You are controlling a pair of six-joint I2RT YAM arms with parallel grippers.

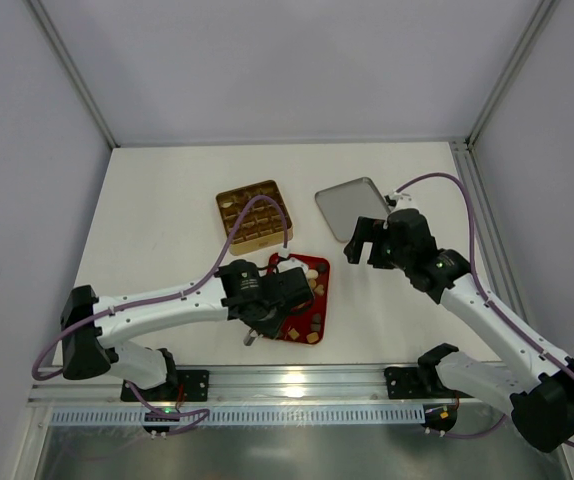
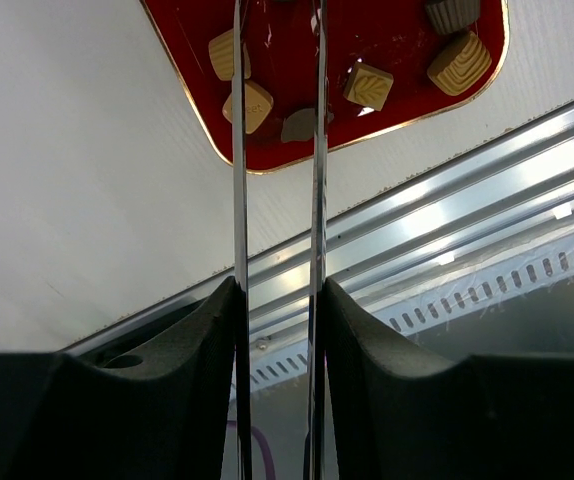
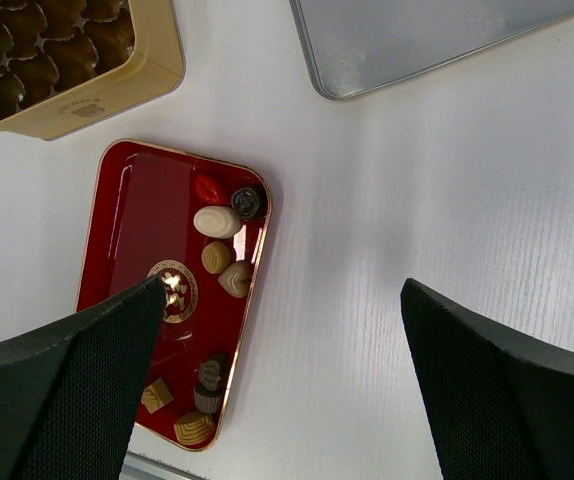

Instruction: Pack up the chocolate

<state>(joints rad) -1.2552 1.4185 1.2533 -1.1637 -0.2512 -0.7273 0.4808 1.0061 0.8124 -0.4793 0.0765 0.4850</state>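
The chocolate (image 3: 217,221) is sitting loose in the red tray (image 3: 132,230), lower middle of the top view: a cream oval, a couple of tan ones, and some ribbed squares at the bottom end. My left gripper (image 2: 277,290) is pinched narrow on a pair of tweezers (image 2: 238,200). Their blades run up over the tray with a greyish piece (image 2: 300,125) between them, but I can't tell if it's actually gripped. My right gripper (image 3: 282,290) is spread wide and holding nothing, hovering over the table (image 3: 387,200) right of the tray. In its view the gold box (image 3: 157,70) is upper left and the silver lid (image 3: 427,40) upper right.
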